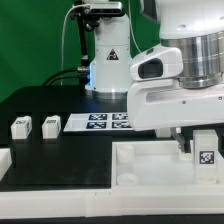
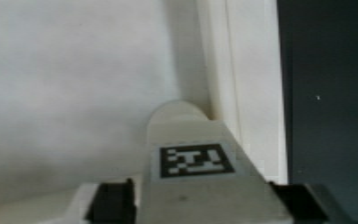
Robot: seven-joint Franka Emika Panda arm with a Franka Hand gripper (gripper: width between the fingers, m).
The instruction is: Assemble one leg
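White leg (image 1: pixel 207 157) with a black-and-white tag, between the closing fingers of the tool (image 2: pixel 204 200), standing in the corner of the large white tray-like part (image 1: pixel 140 166) on the black tabletop (image 1: pixel 60 150)

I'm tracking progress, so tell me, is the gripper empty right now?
Yes, still: the wrist view shows a small white leg with a square tag between the two fingers of the gripper, which are just closing on it.
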